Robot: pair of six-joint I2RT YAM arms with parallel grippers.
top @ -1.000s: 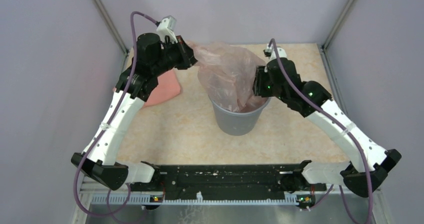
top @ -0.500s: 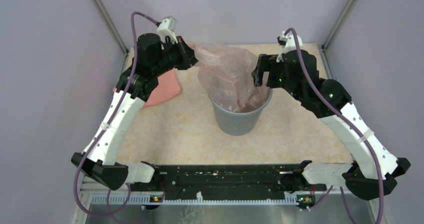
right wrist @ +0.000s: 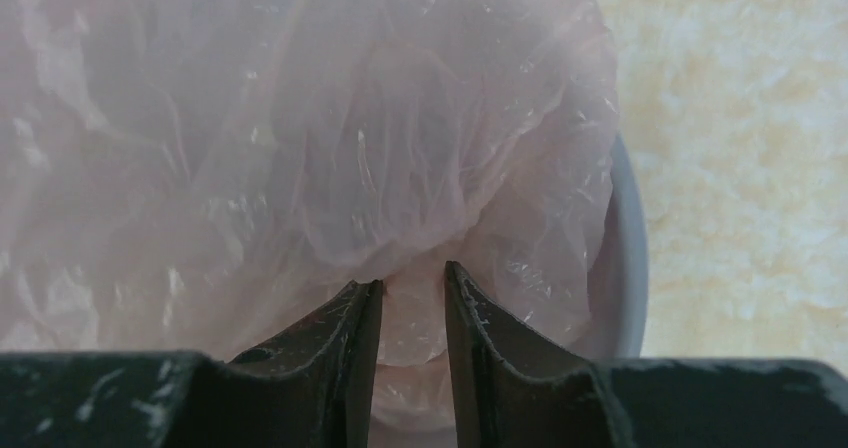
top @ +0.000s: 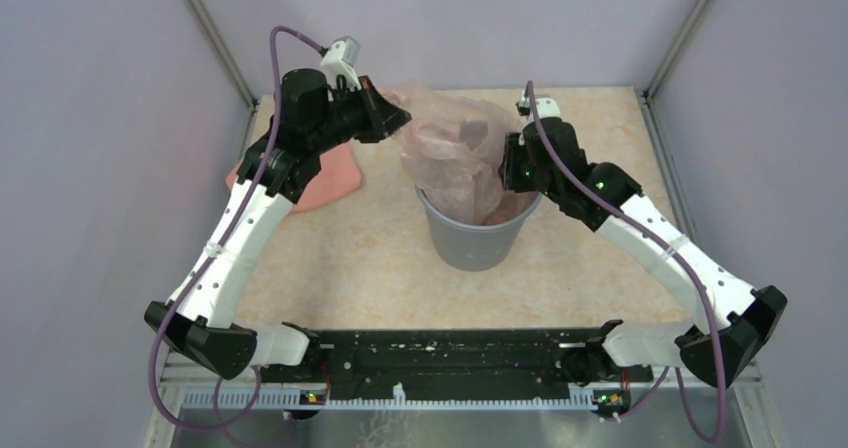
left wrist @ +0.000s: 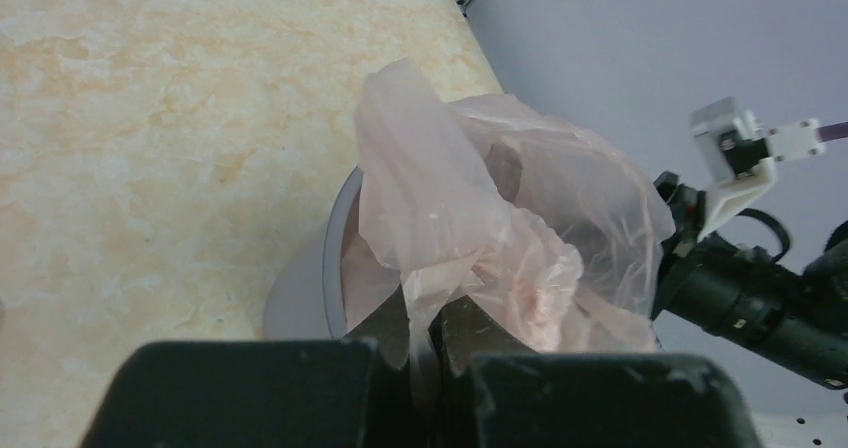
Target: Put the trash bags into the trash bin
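Observation:
The pale-pink trash bag (top: 450, 143) stands bunched over the grey trash bin (top: 470, 243), its lower part inside the bin. My left gripper (top: 400, 120) is shut on a twisted edge of the bag (left wrist: 480, 208), above and behind the bin's left rim (left wrist: 335, 258). My right gripper (top: 508, 168) is at the bin's right rim, its jaws a little apart. In the right wrist view the right gripper (right wrist: 410, 278) points into the bag film (right wrist: 300, 118), which bulges just past the tips; the bin rim (right wrist: 630, 238) curves at the right.
A pink cloth (top: 325, 178) lies on the table at the left, under my left arm. Enclosure walls and corner posts stand close behind the bin. My right arm (left wrist: 760, 298) shows across the bin in the left wrist view.
My left gripper moved a little right towards the bin, so the bag is less stretched. My right gripper lifted back, then came down and in against the bag at the bin's right rim.

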